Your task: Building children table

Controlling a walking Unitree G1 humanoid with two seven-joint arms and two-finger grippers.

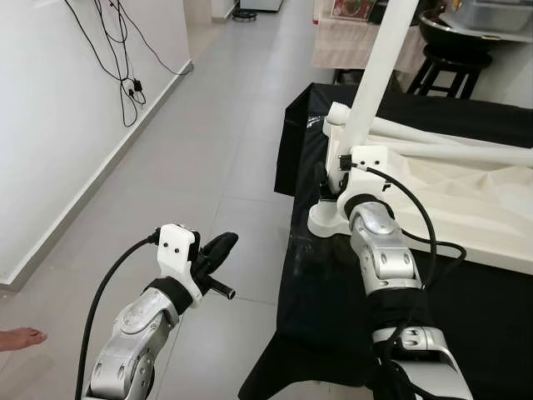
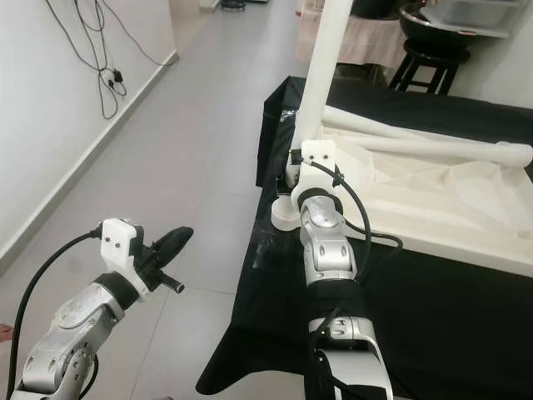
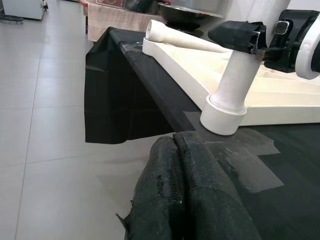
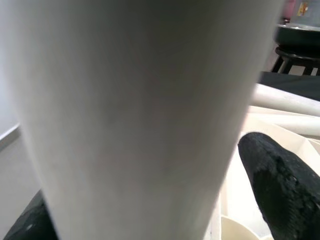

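Far left: white wall [image 1: 50, 125] with black cables [image 1: 125, 79] hanging down it, baseboard running along the grey tile floor [image 1: 225, 108]. A person's bare foot [image 1: 21, 337] shows at the left edge, on the tiles near the wall. Wide strip of open floor between the wall and the work surface.

Left gripper [image 1: 218, 250] hangs over that open floor, just off the left edge of the black cloth [image 2: 433, 308]. Its fingers [image 3: 185, 195] are pressed together, nothing between them. It sits apart from the table parts, pointing toward them.

Cloth drapes over the near-left edge and corner of the surface, hanging down toward the floor. The white tabletop [image 2: 450, 200] lies flat on the cloth, its left corner close to that edge, little margin there.

At that corner a white table leg [image 1: 375, 75] stands upright, tilted slightly, its round flange base [image 3: 222, 112] resting at the corner of the tabletop. Right gripper [image 3: 240, 36] is clamped on the leg low down, just above the base; in the right wrist view the leg sits between its fingertips [image 4: 280, 175]. Right arm reaches in from the near side over the cloth.

A second white leg [image 2: 433, 146] lies on its side across the tabletop, beyond the upright one. Far right at the back: black stool [image 1: 450, 71] and a dark bowl [image 1: 466, 33] above it
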